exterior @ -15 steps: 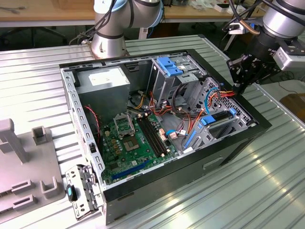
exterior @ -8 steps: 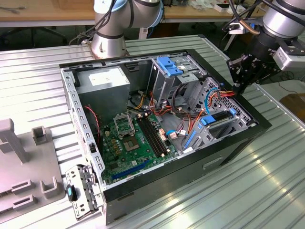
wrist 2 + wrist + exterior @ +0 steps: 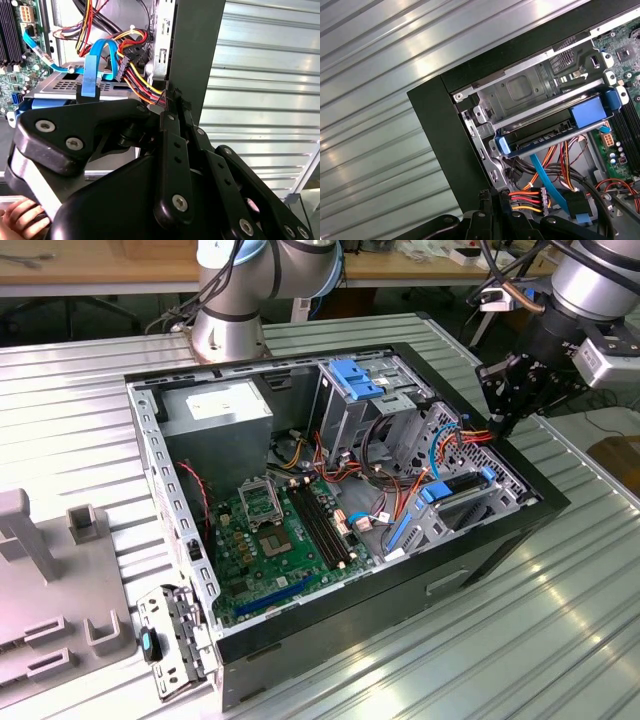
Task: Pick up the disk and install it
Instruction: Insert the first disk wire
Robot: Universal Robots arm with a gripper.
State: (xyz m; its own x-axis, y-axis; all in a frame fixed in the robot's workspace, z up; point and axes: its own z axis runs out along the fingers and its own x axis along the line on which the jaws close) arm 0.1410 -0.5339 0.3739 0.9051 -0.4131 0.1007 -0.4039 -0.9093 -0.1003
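A ridged metal table carries an open black computer case lying on its side. The arm reaches in over the middle of the case's right-hand edge, at the exterior view's right. Well away from the jaws, across the case, sit the grey power supply and the green motherboard.

The disk is not held. It lies seated in the metal drive cage, with its dark body between blue carrier rails. It is inside the case wall, near the jaws but apart from them, and the cable bundle lies between the two.

A flat blue data cable loops between the disk and the jaws. Just beside the jaws runs a bundle of red, orange and yellow power wires.

The gripper hangs at the case's black edge with its jaws drawn close together. Their tips are right at the plug end of those wires. They pinch that end.
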